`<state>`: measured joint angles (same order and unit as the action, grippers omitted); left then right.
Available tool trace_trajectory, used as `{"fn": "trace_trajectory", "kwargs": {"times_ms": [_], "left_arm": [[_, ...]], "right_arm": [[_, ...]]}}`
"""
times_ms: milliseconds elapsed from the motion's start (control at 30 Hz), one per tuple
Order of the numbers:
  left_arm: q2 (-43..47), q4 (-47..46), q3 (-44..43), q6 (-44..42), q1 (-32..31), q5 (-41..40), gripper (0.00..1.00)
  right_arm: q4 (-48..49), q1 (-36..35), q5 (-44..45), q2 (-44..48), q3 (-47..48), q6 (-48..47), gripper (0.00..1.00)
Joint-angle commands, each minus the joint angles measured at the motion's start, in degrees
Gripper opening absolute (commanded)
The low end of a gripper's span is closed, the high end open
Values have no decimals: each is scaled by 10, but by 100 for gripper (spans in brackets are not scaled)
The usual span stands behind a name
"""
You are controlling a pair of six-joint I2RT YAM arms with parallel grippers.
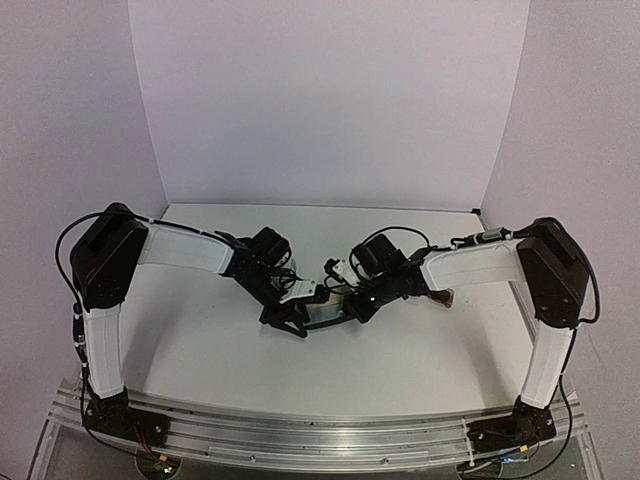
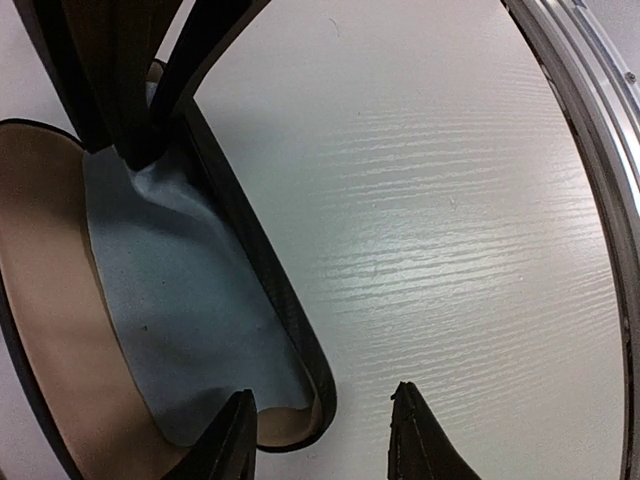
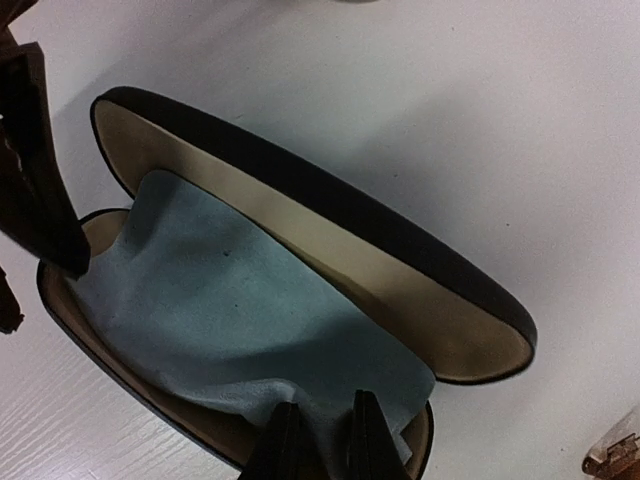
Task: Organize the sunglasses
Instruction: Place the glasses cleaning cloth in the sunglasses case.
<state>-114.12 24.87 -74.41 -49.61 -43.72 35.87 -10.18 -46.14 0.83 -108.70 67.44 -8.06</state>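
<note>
blue cloth in open case in wrist views; top shows brown sunglasses.

The case has a matt black shell and smooth tan lining; the cloth looks soft and matt; the table shows glossy wood-grain.

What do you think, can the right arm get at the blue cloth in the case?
Probably yes: the case lid is open, the blue cloth lies uncovered, and the right gripper is at its edge.
</note>
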Motion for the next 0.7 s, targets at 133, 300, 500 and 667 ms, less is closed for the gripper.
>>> {"fn": "trace_trajectory", "kwargs": {"times_ms": [133,300,500,667], "left_arm": [[4,-39,-1,-33,-21,37,23],[1,-36,11,-74,-21,14,13],[-1,-40,21,-112,-21,-9,6],[0,-35,19,-118,-21,-16,6]], "right_arm": [[-48,-2,-49,-17,10,21,11],[-45,-1,-55,25,-28,16,14],[-37,-2,-88,71,-51,-5,21],[-24,-2,-105,104,-54,-11,27]]}}
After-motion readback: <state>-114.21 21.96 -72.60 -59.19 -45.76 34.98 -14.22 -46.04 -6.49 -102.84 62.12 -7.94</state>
